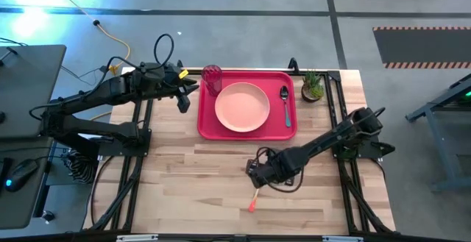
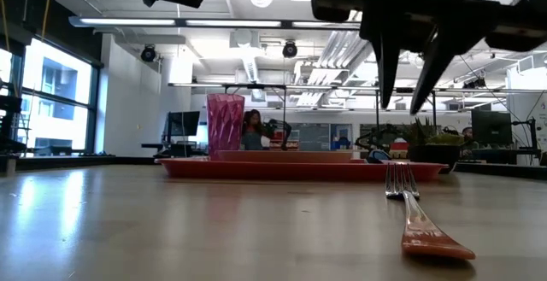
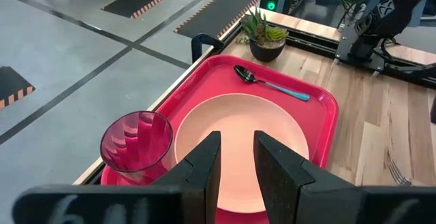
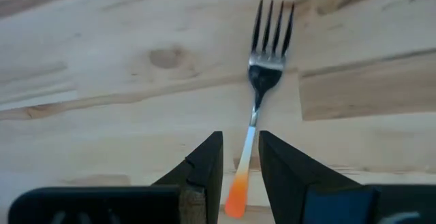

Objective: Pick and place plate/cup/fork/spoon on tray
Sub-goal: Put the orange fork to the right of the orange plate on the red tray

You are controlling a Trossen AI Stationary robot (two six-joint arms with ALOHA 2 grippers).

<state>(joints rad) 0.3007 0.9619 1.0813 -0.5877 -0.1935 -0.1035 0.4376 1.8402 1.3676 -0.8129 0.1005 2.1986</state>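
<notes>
Wooden planks are making up the table, and the red tray is lying toward its far edge, between the two arms. Sitting in the middle of the tray is the salmon-pink plate, with the ribbed pink cup standing upright in the tray's far left corner and the spoon lying along its right side, blue handle pointing toward the near edge. A small potted plant is standing on the table just beside the tray's far right corner. The fork is lying flat on the bare wood well in front of the tray, its orange-red handle pointing toward the near edge. The right gripper is hanging above the fork's handle, fingers parted by a narrow gap and holding nothing. The left gripper is hovering by the tray's left side, near the cup, likewise narrowly parted and empty.
</notes>
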